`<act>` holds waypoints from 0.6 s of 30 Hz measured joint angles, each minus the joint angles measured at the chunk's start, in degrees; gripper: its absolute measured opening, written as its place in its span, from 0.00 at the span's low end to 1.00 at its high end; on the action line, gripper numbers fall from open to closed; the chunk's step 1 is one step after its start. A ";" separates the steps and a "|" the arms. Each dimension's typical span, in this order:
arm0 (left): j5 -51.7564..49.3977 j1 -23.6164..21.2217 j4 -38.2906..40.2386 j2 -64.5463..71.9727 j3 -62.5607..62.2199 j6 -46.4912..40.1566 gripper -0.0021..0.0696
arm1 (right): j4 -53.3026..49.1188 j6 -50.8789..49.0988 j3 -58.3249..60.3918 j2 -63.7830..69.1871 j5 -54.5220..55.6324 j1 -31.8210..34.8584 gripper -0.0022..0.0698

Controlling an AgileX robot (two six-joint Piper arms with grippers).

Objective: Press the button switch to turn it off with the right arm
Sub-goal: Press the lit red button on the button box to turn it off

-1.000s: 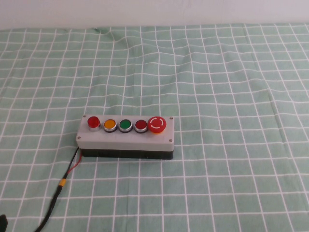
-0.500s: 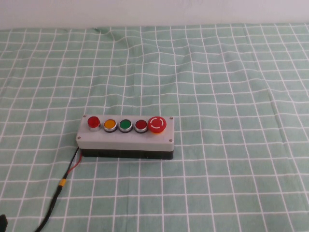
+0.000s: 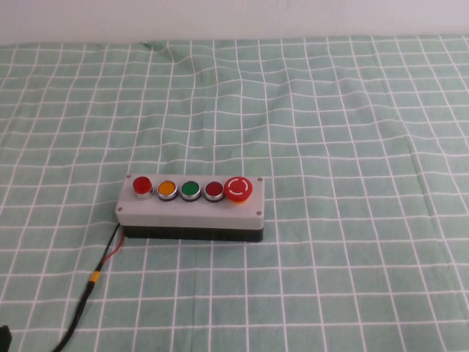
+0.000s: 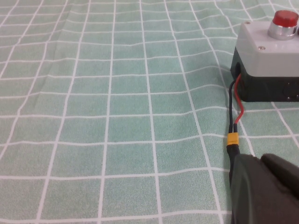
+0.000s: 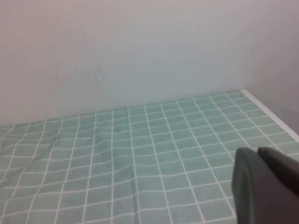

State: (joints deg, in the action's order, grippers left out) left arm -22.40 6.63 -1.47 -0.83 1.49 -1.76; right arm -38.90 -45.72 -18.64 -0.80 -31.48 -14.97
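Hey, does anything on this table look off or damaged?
Nothing stands out. Button box sits flat; cloth slightly rumpled at far edge. Left gripper hovers by the cable; right gripper is raised, facing the wall.

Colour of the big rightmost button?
The big button is red, white marking; high view shows it best; left claw by the cable; right claw over the cloth.
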 joint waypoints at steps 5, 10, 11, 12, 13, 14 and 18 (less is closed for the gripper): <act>0.00 0.00 0.00 0.00 0.00 0.00 0.02 | 0.47 0.00 3.25 0.00 2.54 0.00 0.01; 0.00 0.00 0.00 0.00 0.00 0.00 0.02 | 0.47 0.00 7.93 0.00 5.48 0.00 0.01; 0.00 0.00 0.00 0.00 0.00 0.00 0.02 | 0.47 0.00 8.81 0.00 6.02 0.00 0.01; 0.00 0.00 0.00 0.00 0.00 0.00 0.02 | 0.47 0.00 9.90 0.00 6.68 0.00 0.01; 0.00 0.00 0.00 0.00 0.00 0.00 0.02 | 0.47 0.00 10.93 0.00 7.35 0.00 0.01; 0.00 0.00 0.00 0.00 0.00 0.00 0.02 | 0.47 0.00 11.66 0.00 7.77 0.00 0.01; 0.00 0.00 0.00 0.00 0.00 0.00 0.02 | 0.47 0.00 13.25 0.00 8.05 0.00 0.01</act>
State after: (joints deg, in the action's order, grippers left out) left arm -22.40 6.63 -1.47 -0.83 1.49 -1.76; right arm -38.43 -45.72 -5.38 -0.80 -23.43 -14.97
